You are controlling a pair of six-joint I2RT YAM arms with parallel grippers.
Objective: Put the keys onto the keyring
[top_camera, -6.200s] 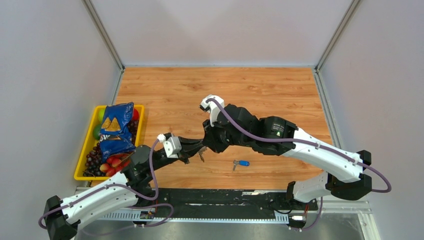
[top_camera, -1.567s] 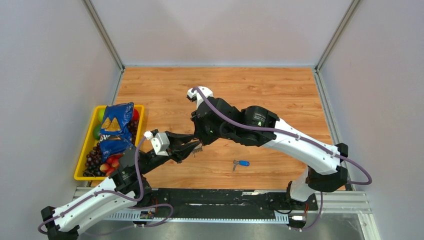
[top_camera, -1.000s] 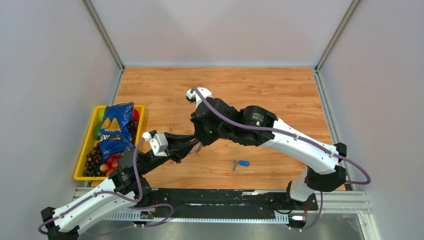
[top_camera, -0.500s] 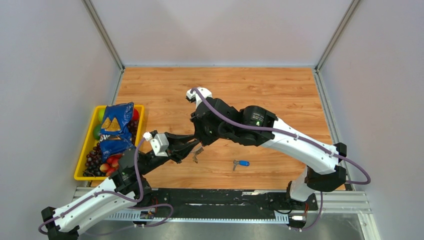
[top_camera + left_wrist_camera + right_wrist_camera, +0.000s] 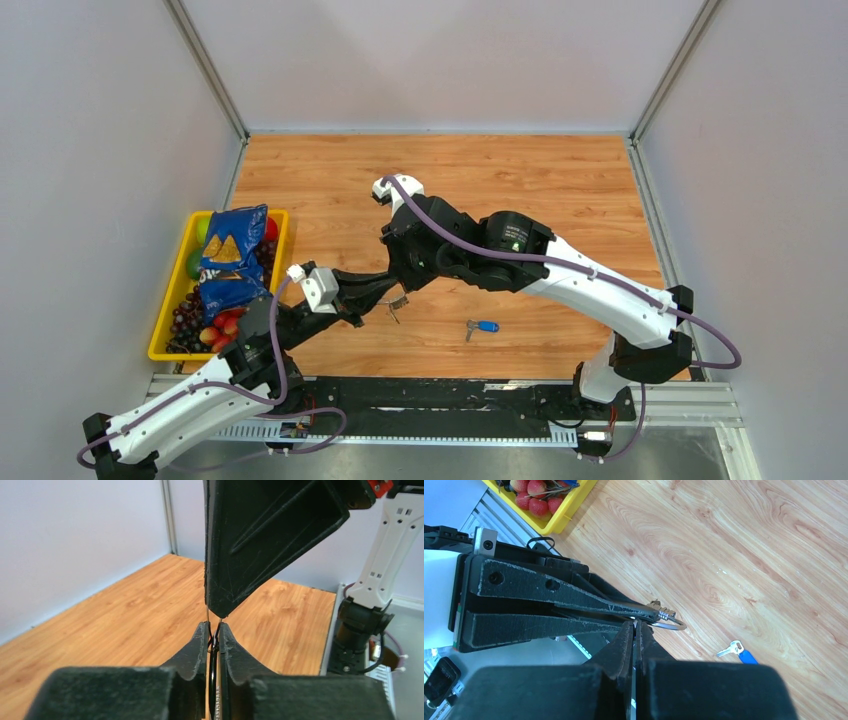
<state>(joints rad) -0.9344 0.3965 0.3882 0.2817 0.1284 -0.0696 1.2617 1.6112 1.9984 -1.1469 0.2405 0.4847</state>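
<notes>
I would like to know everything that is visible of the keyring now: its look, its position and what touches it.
The keyring is a thin round loop of bare silver wire, held up above the wooden table. The right gripper is shut on its rim. The left gripper pinches the ring itself. The fingers hide much of the loop. Seen from above, small keys dangle below it.

a yellow tray at the wooden bench's left edge holds a blue chip bag, dark grapes, strawberries and green fruit.
</notes>
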